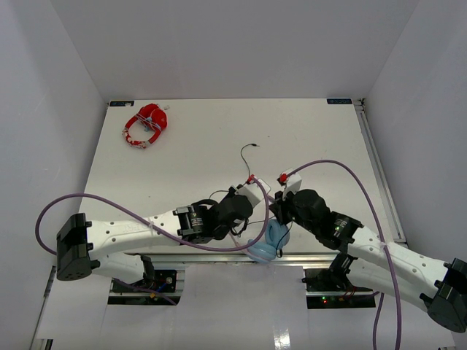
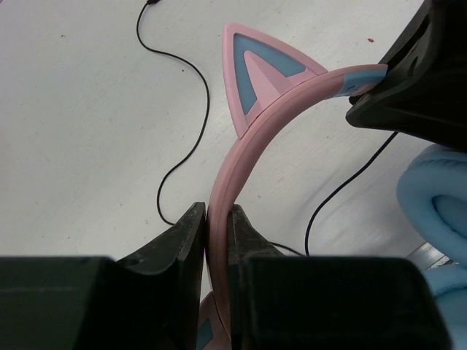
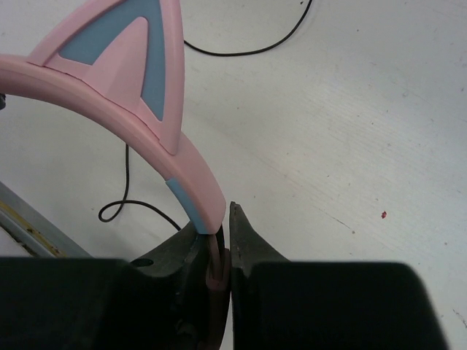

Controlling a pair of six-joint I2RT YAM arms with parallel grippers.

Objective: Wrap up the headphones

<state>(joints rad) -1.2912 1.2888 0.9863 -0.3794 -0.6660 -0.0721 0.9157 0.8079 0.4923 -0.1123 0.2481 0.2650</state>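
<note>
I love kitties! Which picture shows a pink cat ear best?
Left wrist view: a whole cat ear, close up. Right wrist view clips the same ear at the top. From above, it doesn't show.

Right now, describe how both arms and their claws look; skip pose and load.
Both the left arm and right arm have white links, black joints and black bases. A purple cable loops loosely along each. A small white block with a red spot sits at each wrist. The left claw and right claw have black, wedge-shaped fingers.

No text, label, brand, number or sign can be read anywhere in these views.
</note>
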